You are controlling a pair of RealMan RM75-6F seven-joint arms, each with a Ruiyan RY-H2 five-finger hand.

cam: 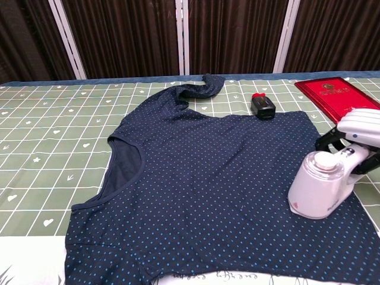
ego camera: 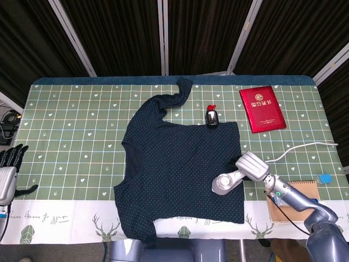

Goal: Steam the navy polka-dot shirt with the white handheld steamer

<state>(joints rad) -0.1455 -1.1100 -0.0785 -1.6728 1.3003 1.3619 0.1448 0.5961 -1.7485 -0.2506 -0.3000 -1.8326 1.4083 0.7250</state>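
Observation:
The navy polka-dot shirt [ego camera: 180, 164] [cam: 208, 184] lies flat in the middle of the table, one sleeve stretched toward the far edge. My right hand [ego camera: 252, 165] [cam: 358, 132] grips the handle of the white handheld steamer [ego camera: 224, 183] [cam: 317, 190]. The steamer's head sits low over the shirt's right hem edge. Its white cord [ego camera: 305, 147] runs off to the right. At the table's left edge my left hand [ego camera: 11, 164] hangs with its fingers spread, holding nothing.
A small black bottle with a red cap [ego camera: 211, 116] [cam: 262, 105] stands just beyond the shirt. A red booklet [ego camera: 262, 108] [cam: 337, 98] lies at the far right. A brown notebook [ego camera: 294, 199] with a blue item [ego camera: 325, 178] beside it sits near the right front edge.

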